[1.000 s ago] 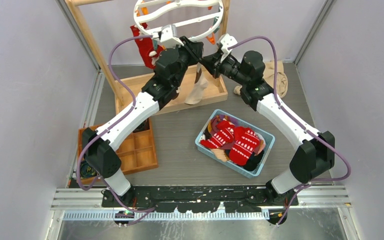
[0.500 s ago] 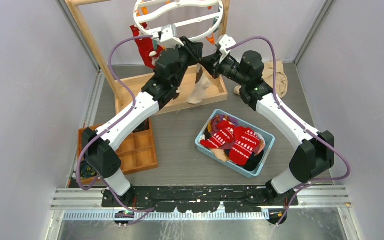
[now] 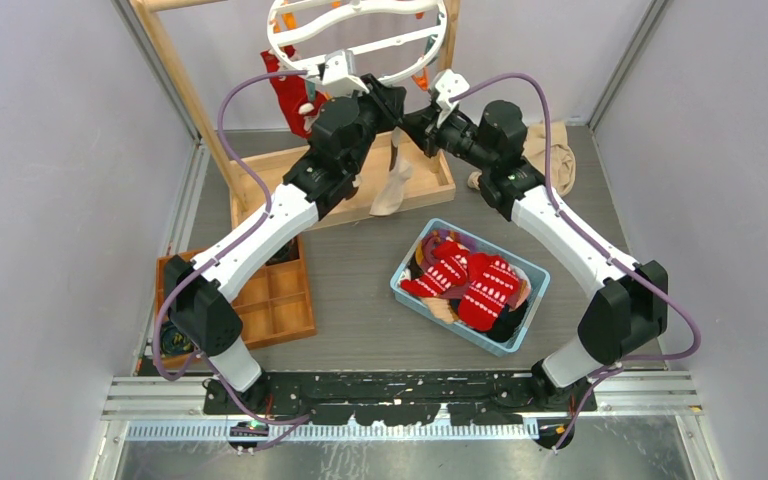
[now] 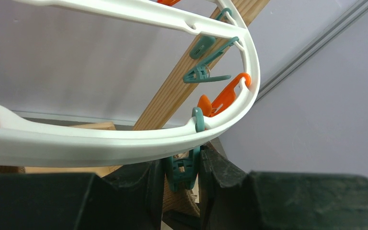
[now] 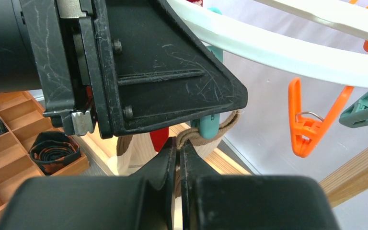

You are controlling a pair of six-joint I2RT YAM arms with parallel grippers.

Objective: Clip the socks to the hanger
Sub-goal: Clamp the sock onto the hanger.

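The white hanger (image 3: pixel 274 35) hangs at the back, with a red sock (image 3: pixel 288 100) clipped to its left side. My left gripper (image 3: pixel 392 100) is shut on a teal clip (image 4: pixel 184 170) under the hanger's rim (image 4: pixel 100 143), squeezing it between its fingers. A tan sock (image 3: pixel 392 190) dangles below that clip. My right gripper (image 5: pixel 178 148) is shut on the tan sock's cuff (image 5: pixel 220 129), holding it up at the teal clip's tip (image 5: pixel 206 127). The left gripper's black finger (image 5: pixel 172 72) fills the upper left of the right wrist view.
A blue bin (image 3: pixel 415 250) of red and dark socks (image 3: pixel 470 285) sits mid-table. Under the hanger are a wooden tray (image 3: pixel 440 185) and the wooden frame post (image 3: pixel 175 70). A compartment box (image 3: pixel 280 300) lies left, a beige cloth (image 3: pixel 555 160) back right. A free orange clip (image 5: pixel 306 129) hangs nearby.
The dangling tan sock has turned and swung slightly, looking narrower now. Both arms have barely moved, and both grips are unchanged.
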